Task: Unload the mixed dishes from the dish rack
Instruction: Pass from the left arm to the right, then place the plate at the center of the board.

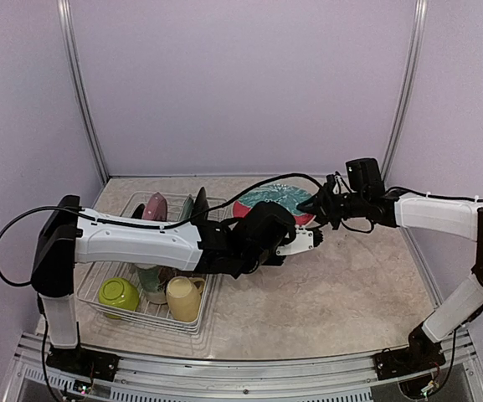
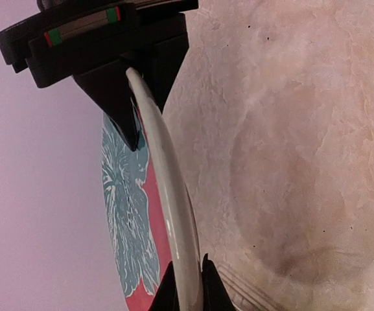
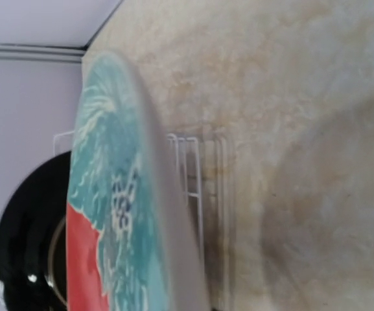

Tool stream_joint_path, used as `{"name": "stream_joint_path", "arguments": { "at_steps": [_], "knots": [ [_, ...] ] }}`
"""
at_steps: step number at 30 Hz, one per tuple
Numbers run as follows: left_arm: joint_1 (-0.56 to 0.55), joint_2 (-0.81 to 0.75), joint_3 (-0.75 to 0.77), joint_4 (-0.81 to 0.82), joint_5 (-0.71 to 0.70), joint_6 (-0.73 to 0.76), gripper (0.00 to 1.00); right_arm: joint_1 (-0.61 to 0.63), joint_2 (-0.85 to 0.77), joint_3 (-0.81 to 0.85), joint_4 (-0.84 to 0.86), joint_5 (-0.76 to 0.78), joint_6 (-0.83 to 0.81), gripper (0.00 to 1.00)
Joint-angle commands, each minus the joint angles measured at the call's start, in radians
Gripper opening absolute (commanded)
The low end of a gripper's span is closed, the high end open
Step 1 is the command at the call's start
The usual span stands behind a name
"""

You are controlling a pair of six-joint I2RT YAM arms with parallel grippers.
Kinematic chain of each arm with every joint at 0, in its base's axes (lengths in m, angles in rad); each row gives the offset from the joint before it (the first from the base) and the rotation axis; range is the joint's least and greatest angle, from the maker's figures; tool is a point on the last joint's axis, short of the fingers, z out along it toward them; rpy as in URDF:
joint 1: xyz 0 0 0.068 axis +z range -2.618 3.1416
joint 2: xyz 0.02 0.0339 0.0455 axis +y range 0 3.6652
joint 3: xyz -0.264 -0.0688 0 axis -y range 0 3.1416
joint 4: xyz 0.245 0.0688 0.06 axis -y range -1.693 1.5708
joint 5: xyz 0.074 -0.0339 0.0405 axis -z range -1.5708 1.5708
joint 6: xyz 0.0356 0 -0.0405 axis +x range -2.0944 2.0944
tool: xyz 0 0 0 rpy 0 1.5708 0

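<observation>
top: red/teal plate (image 1: 266,199) hangs over table (image 1: 350,293) just R of dish rack (image 1: 99,289), left gripper (image 1: 308,236) + right gripper (image 1: 315,205) both pinched onto its rim | rack has lime bowl (image 1: 118,293), yellow mug (image 1: 182,298), pink plate (image 1: 155,207) etc, nothing set down, so early imo | L wrist: plate edge-on, a gripper clamped at each end | R wrist: plate blurry, own fingers not visible, black plate (image 3: 24,246) behind; left arm (image 1: 141,239) lies across rack, in the way

- No word, number or brand name can be read in any view.
- The nearest thing to a sign is a pale strip with red and green end bands (image 2: 83,24) on the black body of the right gripper (image 2: 141,110). It bears no letters.
- The plate (image 2: 125,214) shows a teal and red pattern without lettering.
</observation>
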Motion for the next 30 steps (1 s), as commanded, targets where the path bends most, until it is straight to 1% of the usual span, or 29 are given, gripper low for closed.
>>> {"name": "stream_joint_path", "arguments": {
  "at_steps": [1, 2, 3, 5, 6, 7, 8, 10, 14, 15, 18, 21, 26, 30],
  "knots": [
    [0.004, -0.018, 0.116, 0.054, -0.068, -0.100, 0.06, -0.006, -0.032, -0.064, 0.149, -0.017, -0.030, 0.00],
    [0.003, -0.021, 0.121, 0.042, -0.069, -0.120, 0.12, -0.013, -0.041, -0.085, 0.168, -0.013, -0.018, 0.00],
    [0.002, -0.027, 0.122, 0.028, -0.068, -0.136, 0.21, -0.020, -0.051, -0.099, 0.191, -0.015, -0.008, 0.00],
    [0.001, -0.049, 0.123, -0.014, -0.048, -0.173, 0.40, -0.040, -0.069, -0.128, 0.227, -0.019, 0.010, 0.00],
    [0.000, -0.058, 0.126, -0.037, -0.035, -0.193, 0.53, -0.052, -0.077, -0.139, 0.245, -0.022, 0.018, 0.00],
    [0.000, -0.070, 0.128, -0.053, -0.027, -0.207, 0.62, -0.061, -0.085, -0.149, 0.264, -0.024, 0.022, 0.00],
    [0.000, -0.084, 0.136, -0.070, -0.024, -0.216, 0.70, -0.070, -0.092, -0.154, 0.270, -0.026, 0.021, 0.00],
    [0.001, -0.094, 0.160, -0.105, -0.036, -0.241, 0.82, -0.091, -0.100, -0.155, 0.269, -0.033, 0.009, 0.00],
    [0.003, -0.143, 0.236, -0.269, 0.033, -0.375, 0.97, -0.144, -0.114, -0.178, 0.270, -0.054, -0.030, 0.00],
    [0.007, -0.165, 0.258, -0.305, 0.056, -0.410, 0.99, -0.159, -0.118, -0.192, 0.270, -0.056, -0.041, 0.00],
    [0.039, -0.214, 0.323, -0.418, 0.137, -0.542, 0.99, -0.205, -0.124, -0.220, 0.257, -0.059, -0.076, 0.00],
    [0.106, -0.286, 0.337, -0.482, 0.256, -0.662, 0.99, -0.244, -0.129, -0.243, 0.236, -0.049, -0.119, 0.00],
    [0.258, -0.468, 0.213, -0.447, 0.438, -0.817, 0.99, -0.329, -0.153, -0.299, 0.182, -0.032, -0.196, 0.00],
    [0.360, -0.582, 0.111, -0.409, 0.543, -0.880, 0.99, -0.432, -0.164, -0.382, 0.246, -0.091, -0.208, 0.00]
  ]
}}
